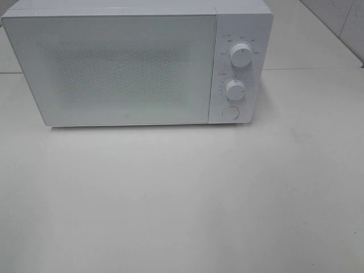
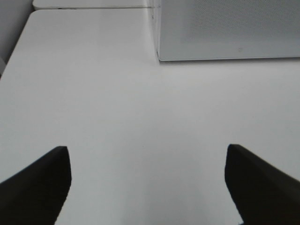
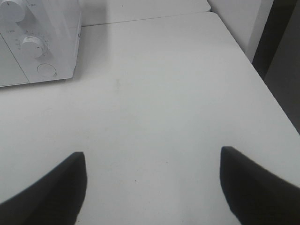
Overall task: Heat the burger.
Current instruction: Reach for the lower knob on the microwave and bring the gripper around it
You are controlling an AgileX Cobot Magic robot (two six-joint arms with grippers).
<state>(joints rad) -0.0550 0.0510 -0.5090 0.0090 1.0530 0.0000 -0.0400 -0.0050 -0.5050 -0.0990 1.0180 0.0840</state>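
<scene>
White bench [image 1: 182, 205] under soft, even light, pale tiled wall [image 1: 341, 20] behind its far right corner, dark area [image 3: 285, 79] past its right edge.

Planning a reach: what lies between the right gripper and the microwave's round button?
Nothing: only bare white tabletop between right gripper and button, per the right wrist view.

Probably a test kitchen: a white microwave [image 1: 114, 68] on a plain white table [image 1: 182, 199], tiled wall [image 1: 341, 23] behind.
</scene>
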